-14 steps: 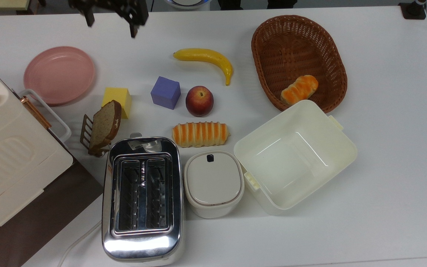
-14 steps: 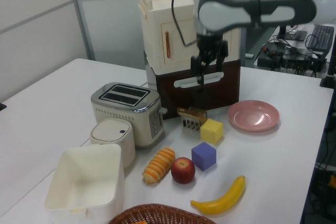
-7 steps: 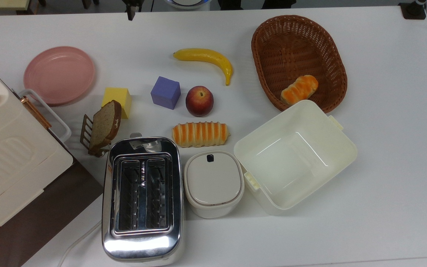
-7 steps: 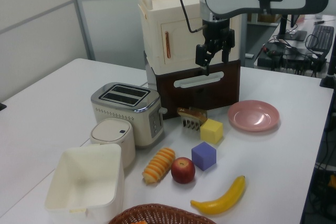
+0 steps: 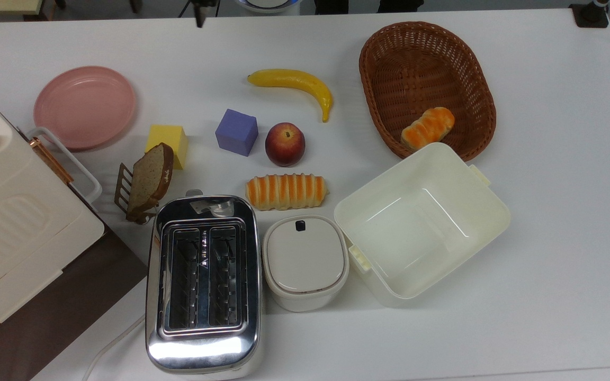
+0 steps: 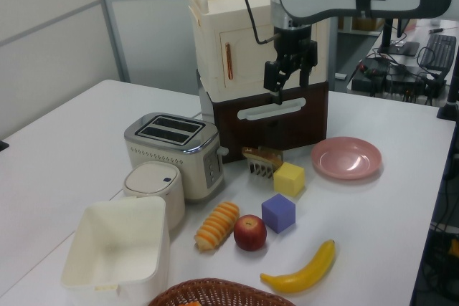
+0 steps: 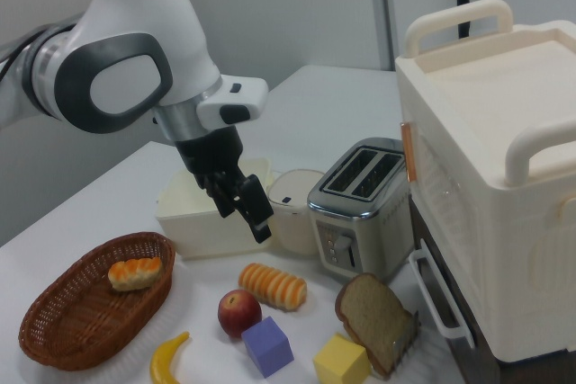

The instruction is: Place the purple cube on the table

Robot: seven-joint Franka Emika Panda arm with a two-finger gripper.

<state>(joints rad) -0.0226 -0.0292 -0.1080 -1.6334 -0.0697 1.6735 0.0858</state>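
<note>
The purple cube [image 5: 236, 132] rests flat on the white table [image 5: 548, 159], between a yellow cube [image 5: 167, 144] and a red apple [image 5: 285, 143]. It also appears as the purple cube [image 6: 278, 212] in the left view and low in the right view as the purple cube [image 7: 267, 346]. My gripper [image 6: 290, 77] hangs open and empty high above the table, far from the cube, in front of the cream cabinet. The right view has the gripper [image 7: 245, 218] above the striped bread roll. One fingertip [image 5: 199, 20] pokes in at the top view's top edge.
Around the cube lie a banana [image 5: 294, 84], a striped roll [image 5: 286, 191], a pink plate [image 5: 84, 107] and a bread slice in a rack [image 5: 149, 180]. A toaster [image 5: 203, 280], a lidded pot [image 5: 305, 260], an open cream box [image 5: 421, 222] and a wicker basket [image 5: 427, 84] stand nearby.
The gripper has risen and drawn back towards the top view's top edge, leaving just a fingertip there. The purple cube and the other objects have not moved.
</note>
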